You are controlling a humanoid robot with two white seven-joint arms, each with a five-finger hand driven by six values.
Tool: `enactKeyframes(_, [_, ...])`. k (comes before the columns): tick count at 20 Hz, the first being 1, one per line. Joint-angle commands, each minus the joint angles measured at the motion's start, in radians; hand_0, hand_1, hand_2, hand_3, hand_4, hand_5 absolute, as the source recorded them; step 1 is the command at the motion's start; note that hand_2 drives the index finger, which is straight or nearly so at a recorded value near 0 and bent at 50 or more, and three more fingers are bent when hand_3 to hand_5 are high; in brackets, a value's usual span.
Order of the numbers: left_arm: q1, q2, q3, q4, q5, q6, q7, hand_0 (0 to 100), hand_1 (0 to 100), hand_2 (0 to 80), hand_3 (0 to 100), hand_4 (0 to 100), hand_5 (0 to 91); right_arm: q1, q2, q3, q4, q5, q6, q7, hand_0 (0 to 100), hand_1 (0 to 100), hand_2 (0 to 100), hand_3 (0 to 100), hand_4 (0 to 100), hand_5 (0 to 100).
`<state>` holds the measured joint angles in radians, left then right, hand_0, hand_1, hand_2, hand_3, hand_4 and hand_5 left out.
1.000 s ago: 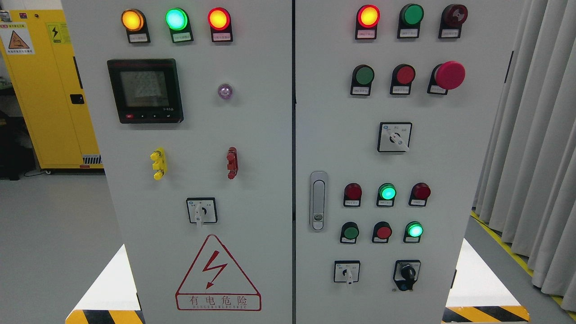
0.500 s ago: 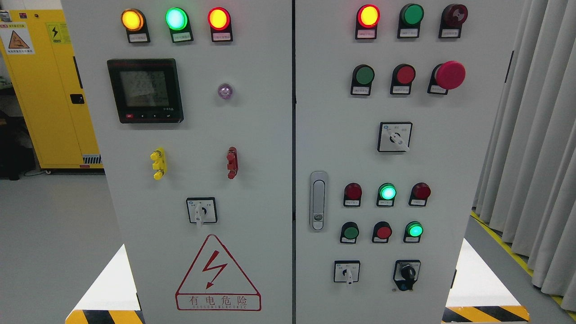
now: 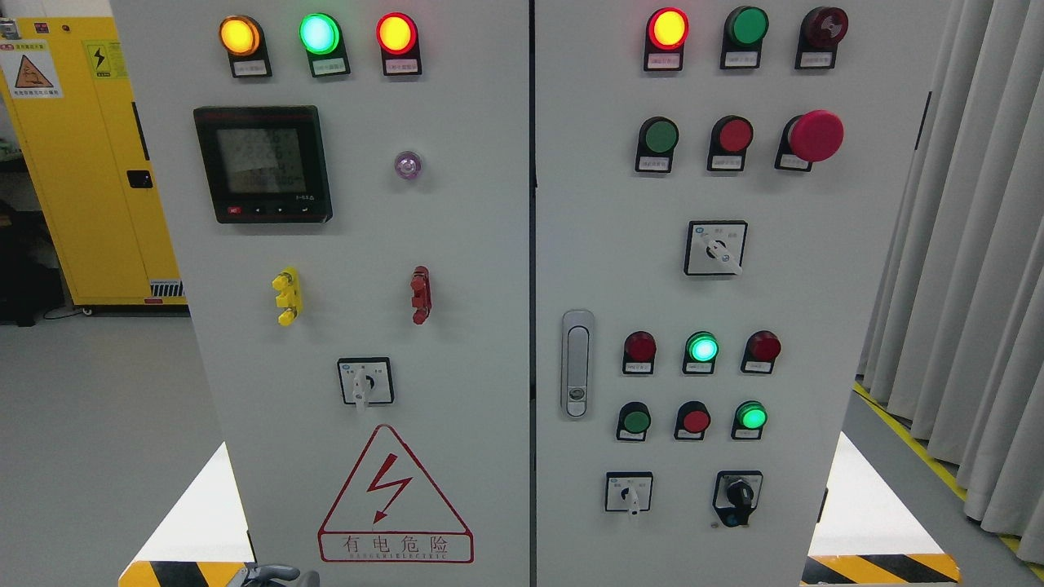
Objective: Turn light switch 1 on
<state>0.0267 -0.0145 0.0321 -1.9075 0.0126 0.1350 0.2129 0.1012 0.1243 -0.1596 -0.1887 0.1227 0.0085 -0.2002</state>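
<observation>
- A grey hand (image 3: 269,575) has just appeared at the bottom edge, left of the middle, in front of the cabinet's lower left edge; half a second ago nothing showed there. By where it comes in it is the left hand.
- Only its top shows, so I cannot tell whether the fingers are open or curled. The right hand is out of view.
- This reads as the start of the reach: the task has barely begun and no control has been touched.
- Which control is "switch 1" the labels are too small to say. The nearest candidate is the rotary switch (image 3: 365,381) on the left door, just above the warning triangle (image 3: 395,497) (my guess only).
- Other rotary switches sit on the right door: one mid-panel (image 3: 715,248), two near its bottom edge (image 3: 629,492).
- Otherwise only the meter (image 3: 263,163) differs, its digits flickering; the lamps look as they did.
</observation>
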Motion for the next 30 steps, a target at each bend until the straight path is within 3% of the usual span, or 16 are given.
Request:
enactKeyframes(1, [-0.094,-0.074,-0.066,-0.074,-0.068,0.072,0.008,10,64,54.1,80,87,82.1,0.000,0.000,0.000,0.000,0.000,-0.001,0.001,0,50,4,0,0,0])
enactKeyframes(5, [-0.134,-0.093,-0.084,-0.074,-0.115,0.132,0.043,11,65,54.2,80,87,82.0,0.000,0.000,0.000,0.000,0.000,-0.001,-0.001,0,50,4,0,0,0])
enactKeyframes(15, [-0.237,-0.108,-0.086,-0.077,-0.118,0.270,0.071,21,66,56.2,84,88,83.4,0.000,0.000,0.000,0.000,0.000,-0.001,0.001,0,50,4,0,0,0])
enactKeyframes(21, [-0.275,-0.113,-0.086,-0.077,-0.155,0.310,0.071,22,66,56.4,85,87,83.9,0.000,0.000,0.000,0.000,0.000,-0.001,-0.001,0,50,4,0,0,0])
enactKeyframes(30, [-0.304,-0.117,-0.084,-0.073,-0.157,0.362,0.106,25,70,55.2,85,88,84.2,0.000,0.000,0.000,0.000,0.000,-0.001,0.001,0,50,4,0,0,0])
